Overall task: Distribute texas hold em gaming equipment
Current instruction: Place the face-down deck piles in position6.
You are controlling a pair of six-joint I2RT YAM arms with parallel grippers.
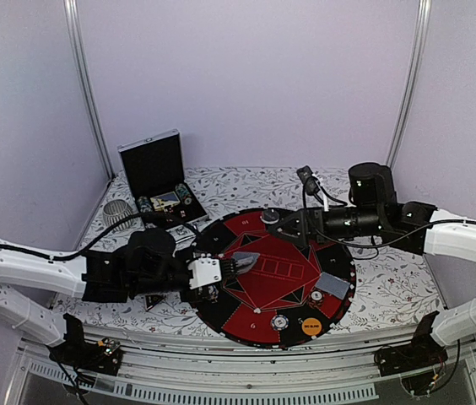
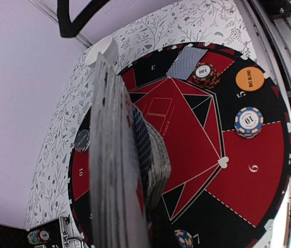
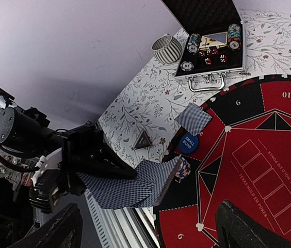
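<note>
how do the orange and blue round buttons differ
The orange button has dark lettering; the blue button has white lettering. The orange button reads BIG BLIND; the blue button reads SMALL BLIND. The orange button lies by the number 5 on the mat, near a 100 chip; the blue button lies at the mat's edge beside a face-down card. Both are flat round discs.

We find the mat [image 1: 255,321] on the counter [image 1: 398,291], the case [image 1: 152,164] behind it to the left, and a blind button [image 1: 311,326] on the mat's near edge, a chip [image 1: 280,321] just left of it.
</note>
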